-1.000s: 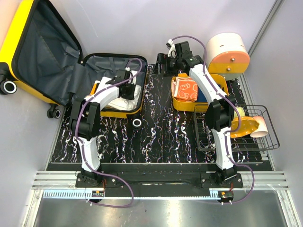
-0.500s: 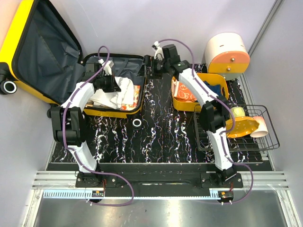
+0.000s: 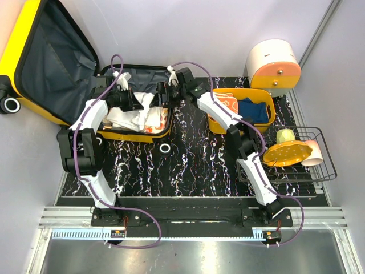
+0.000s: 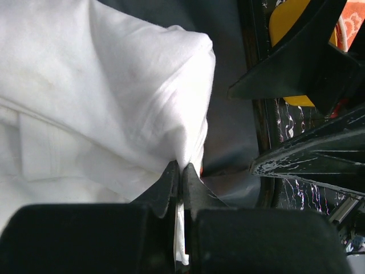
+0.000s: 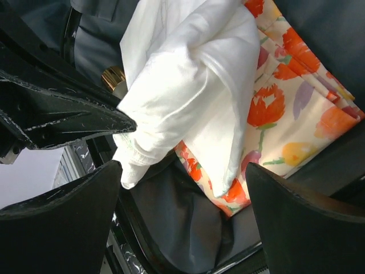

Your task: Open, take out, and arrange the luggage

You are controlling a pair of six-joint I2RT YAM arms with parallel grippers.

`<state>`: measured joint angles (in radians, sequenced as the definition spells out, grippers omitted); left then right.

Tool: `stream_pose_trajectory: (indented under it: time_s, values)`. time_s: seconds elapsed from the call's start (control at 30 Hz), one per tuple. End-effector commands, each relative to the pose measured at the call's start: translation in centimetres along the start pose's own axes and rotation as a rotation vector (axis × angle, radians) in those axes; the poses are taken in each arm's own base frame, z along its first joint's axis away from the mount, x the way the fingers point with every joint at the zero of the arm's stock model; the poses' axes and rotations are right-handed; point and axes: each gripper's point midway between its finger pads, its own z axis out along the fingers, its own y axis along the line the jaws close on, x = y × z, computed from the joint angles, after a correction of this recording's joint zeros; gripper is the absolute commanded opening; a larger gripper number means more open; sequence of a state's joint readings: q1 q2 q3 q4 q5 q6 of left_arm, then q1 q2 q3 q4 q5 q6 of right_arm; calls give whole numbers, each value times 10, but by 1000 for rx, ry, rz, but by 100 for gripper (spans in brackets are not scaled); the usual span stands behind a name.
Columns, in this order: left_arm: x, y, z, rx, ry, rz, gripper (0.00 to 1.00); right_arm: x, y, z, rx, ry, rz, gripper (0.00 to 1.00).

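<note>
From the top view, the luggage (image 3: 54, 63) lies open at the far left of the worktop (image 3: 194, 165), its lid propped back and its base flat. Opening looks finished, and the step in hand appears to be taking out. The left hand (image 3: 132, 101) sits over the base at a white garment (image 3: 122, 117). The right hand (image 3: 163, 93) reaches across to the base's right side, close beside the left. A floral cloth (image 3: 157, 119) lies in the base under the garment. Further right, the yellow basket (image 3: 269, 123) holds an orange-patterned cloth (image 3: 226, 101) and a blue cloth (image 3: 255, 111). The wire rack (image 3: 326, 171) carries a yellow dish (image 3: 288, 153).

In the left wrist view, the left hand (image 4: 181, 168) has its fingertips pressed together on a fold of the white garment (image 4: 102, 85), which bunches above the grey lining.

In the right wrist view, the right hand (image 5: 183, 171) has its fingers spread wide and grips nothing. The white garment (image 5: 182, 97) hangs bunched ahead of them, over the floral cloth (image 5: 296, 114).

The next move probably calls for lifting the garment clear of the luggage wall. The right hand could either close on its free end or take the floral cloth.
</note>
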<state>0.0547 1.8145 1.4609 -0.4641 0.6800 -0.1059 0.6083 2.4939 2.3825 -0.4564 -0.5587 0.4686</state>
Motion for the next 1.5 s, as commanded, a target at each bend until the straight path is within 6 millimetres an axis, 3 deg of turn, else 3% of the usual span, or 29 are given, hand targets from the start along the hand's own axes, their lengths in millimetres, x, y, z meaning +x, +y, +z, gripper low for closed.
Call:
stream_pose_trajectory:
  time_s: [0.0,0.43,0.63,0.87,0.97,1.03,1.07,1.13,1.17,1.2,1.27,1.3,1.33,1.37,1.43,1.47]
  values:
    - [-13,-9,-11,54,-53,33,0,-19,11,10,-20,-80,-47,100]
    - [-15,-17,-13,110,-67,34,0,-13,1,40,77,-142,-15,100]
    - [-9,-15,-8,126,-58,38,0,-8,30,42,-78,-111,59,100]
    - [-4,-15,-1,137,-62,49,0,1,21,52,-63,-98,134,100]
    - [-3,-18,3,137,-66,62,2,8,15,55,-40,-87,141,91]
    - [-2,-25,6,141,-62,91,4,6,9,55,-4,-101,139,74]
    - [0,-29,7,144,-55,103,9,4,7,55,9,-110,135,66]
    - [-2,-33,3,144,-58,129,22,-1,6,52,30,-125,114,39]
    - [1,-32,-1,139,-41,116,32,-4,4,50,43,-131,104,30]
    - [0,-33,-8,151,-33,139,54,-10,6,46,60,-151,76,15]
    - [-3,-25,-29,128,-29,122,66,-24,11,37,78,-187,22,2]
    - [-9,-23,-41,111,-53,147,88,-30,14,30,88,-199,-26,0]
    - [-13,-16,-50,86,-72,150,91,-38,19,24,93,-217,-66,0]
    - [-21,5,-65,10,-102,143,99,-44,20,19,111,-233,-99,0]
    - [-34,22,-83,-81,-126,185,99,-53,25,5,144,-238,-201,0]
    - [-40,39,-92,-153,-133,188,99,-57,25,-1,167,-245,-234,0]
